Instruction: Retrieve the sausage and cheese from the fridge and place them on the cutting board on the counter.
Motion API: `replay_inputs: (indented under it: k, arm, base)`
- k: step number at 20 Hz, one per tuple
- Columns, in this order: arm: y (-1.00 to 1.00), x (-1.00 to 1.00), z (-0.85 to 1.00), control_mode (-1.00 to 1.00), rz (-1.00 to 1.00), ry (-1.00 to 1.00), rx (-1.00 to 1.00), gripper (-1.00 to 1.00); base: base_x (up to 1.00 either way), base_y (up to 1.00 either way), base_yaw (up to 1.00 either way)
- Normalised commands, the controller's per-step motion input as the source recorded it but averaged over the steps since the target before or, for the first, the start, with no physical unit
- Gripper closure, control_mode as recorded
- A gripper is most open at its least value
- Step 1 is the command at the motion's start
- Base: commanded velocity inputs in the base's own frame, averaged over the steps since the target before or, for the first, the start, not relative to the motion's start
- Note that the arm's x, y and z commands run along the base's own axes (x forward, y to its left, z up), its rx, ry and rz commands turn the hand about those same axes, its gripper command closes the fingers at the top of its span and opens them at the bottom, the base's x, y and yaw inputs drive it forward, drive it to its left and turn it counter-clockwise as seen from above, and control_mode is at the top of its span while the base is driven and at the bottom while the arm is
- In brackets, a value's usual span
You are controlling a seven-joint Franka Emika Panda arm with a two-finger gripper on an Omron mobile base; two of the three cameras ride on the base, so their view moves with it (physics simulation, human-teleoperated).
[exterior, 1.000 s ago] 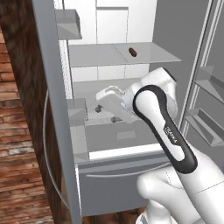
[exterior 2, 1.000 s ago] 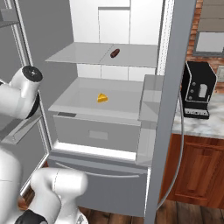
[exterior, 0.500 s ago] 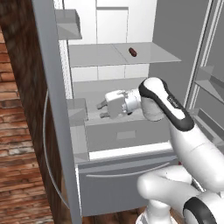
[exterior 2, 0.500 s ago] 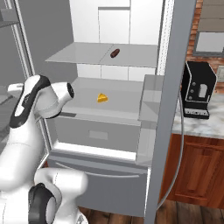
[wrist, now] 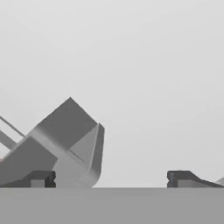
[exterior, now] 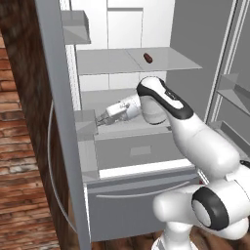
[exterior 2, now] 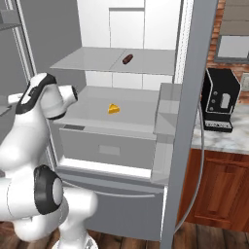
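White and dark-jointed, the robot's arm is reaching into the tall plain grey fridge [exterior: 205,53], whose doors are standing open, and its two-finger gripper [exterior: 101,119] is hanging with its jaws spread wide and nothing between them, pointing toward the left-hand door bin. Judged from how things lie, the task is only beginning: neither food is being held, and both are sitting on their shelves.

Nearest the gripper, off to its right on the same pale shelf above the drawer, one small pale tan-yellow wedge of cheese [exterior 2: 114,109] is resting, well apart from the fingers. Farther off, above and behind the gripper on the upper shelf, one small dark reddish-brown stubby sausage [exterior: 148,58] is lying on its side. Farthest from the gripper, beyond the right-hand door, one white-grey veined marble counter [exterior 2: 228,141] over reddish-brown cabinets is carrying one black coffee machine [exterior 2: 220,99]; where the cutting board is lying cannot be told.

Counted: one sausage, one cheese, one fridge, one counter, one coffee machine. What is left is everything: grasping each item in turn, carrying it out past the door, and setting it on the board.
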Motion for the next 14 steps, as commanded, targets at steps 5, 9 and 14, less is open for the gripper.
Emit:
replay_inputs:
  k: [5, 9, 14]
  arm:
    - [0.74, 0.09, -0.10, -1.00, -0.03, -0.06, 0.00, -1.00]
    - [-0.24, -0.27, 0.64, -1.00, -0.27, 0.00, -0.04, -1.00]
    - [-0.64, -0.08, 0.14, -1.00, -0.47, -0.02, -0.17, -1.00]
  base:
    - [0.00, 0.00, 0.00]
    - [0.00, 0.00, 0.00]
    - [0.00, 0.00, 0.00]
